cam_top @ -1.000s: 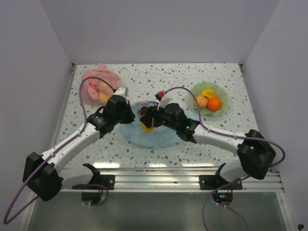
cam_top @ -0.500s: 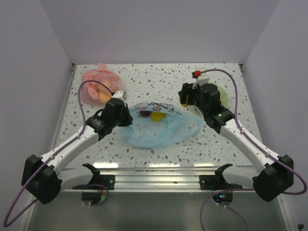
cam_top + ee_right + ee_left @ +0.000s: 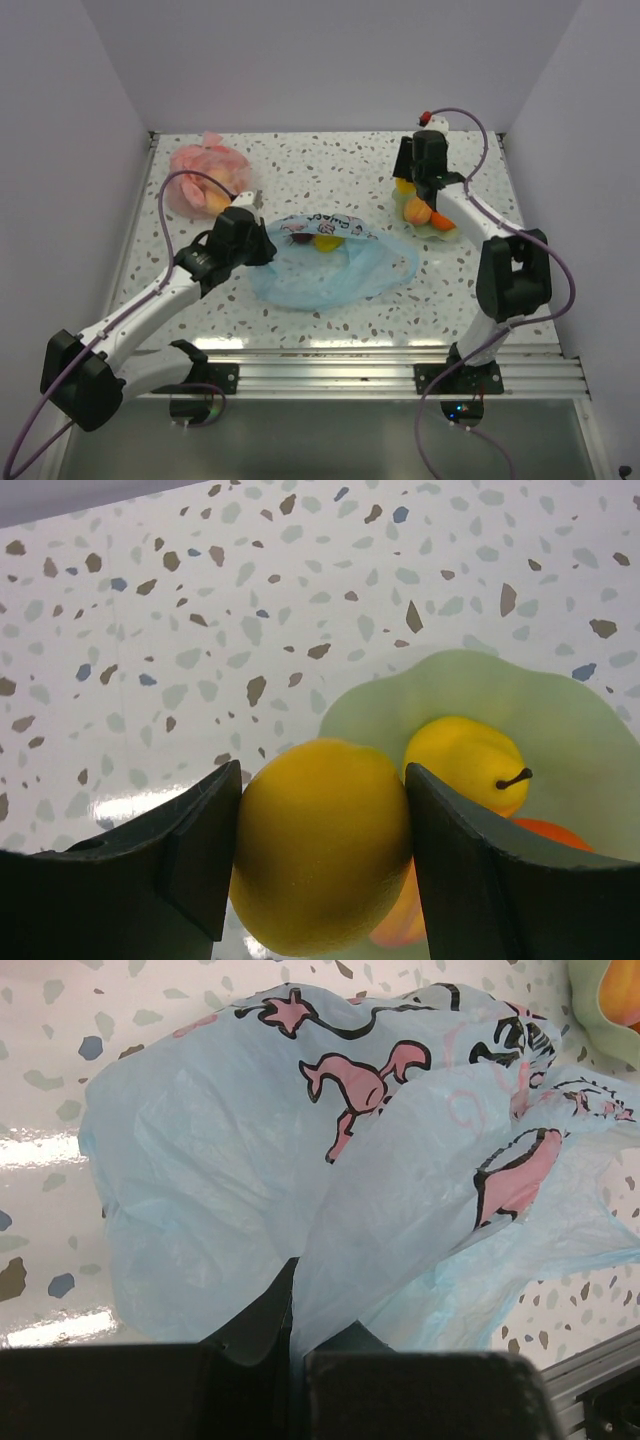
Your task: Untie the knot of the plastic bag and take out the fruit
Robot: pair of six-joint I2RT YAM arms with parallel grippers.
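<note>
The light-blue plastic bag (image 3: 335, 262) lies open at the table's middle, its white printed band facing up; it fills the left wrist view (image 3: 330, 1170). A dark purple fruit (image 3: 300, 237) and a yellow-green fruit (image 3: 325, 241) show at its mouth. My left gripper (image 3: 262, 243) is shut on a fold of the bag's edge (image 3: 292, 1310). My right gripper (image 3: 412, 183) is shut on a yellow round fruit (image 3: 320, 850) and holds it over the green plate (image 3: 455, 225). On the plate lie a yellow pear (image 3: 470, 760), an orange fruit (image 3: 443, 219) and a peach fruit (image 3: 417, 210).
A pink-red translucent bag (image 3: 205, 175) with orange-yellow fruit inside sits at the back left. White walls close the table at the back and on both sides. The metal rail (image 3: 330, 375) runs along the near edge.
My right gripper has carried the yellow fruit from the bag's mouth to the right and back, over the green plate. My left gripper still holds the bag's edge.
</note>
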